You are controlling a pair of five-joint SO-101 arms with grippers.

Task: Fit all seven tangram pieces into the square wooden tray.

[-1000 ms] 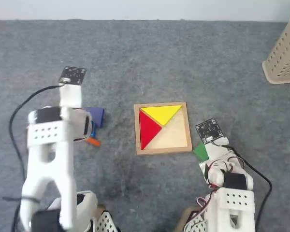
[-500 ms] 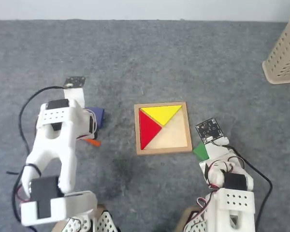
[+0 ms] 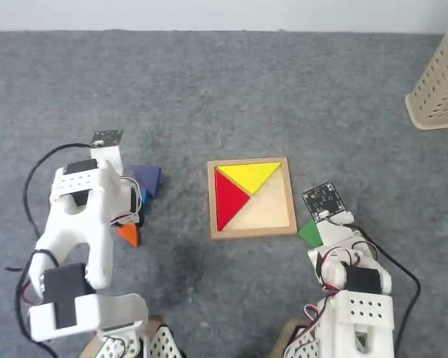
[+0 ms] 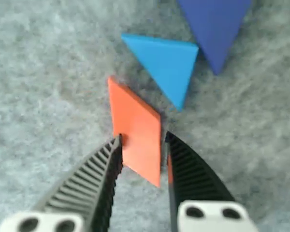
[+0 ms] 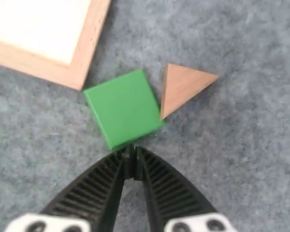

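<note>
The left tool (image 4: 142, 140) has its open fingers around the orange piece (image 4: 135, 128), likely bound for the tray (image 3: 252, 233), while the right tool (image 5: 130, 151) sits closed and empty beside the green square (image 5: 123, 108).

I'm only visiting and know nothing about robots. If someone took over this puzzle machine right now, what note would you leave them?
Left gripper: fingers part open around the orange piece, left of the tray. The blue triangle and navy triangle lie just beyond it.
Right gripper: fingers shut, empty, tips at the green square by the tray's corner. The wooden triangle is beside the square.
Done: red triangle and yellow triangle are in the tray.
Left: the other five pieces.
</note>
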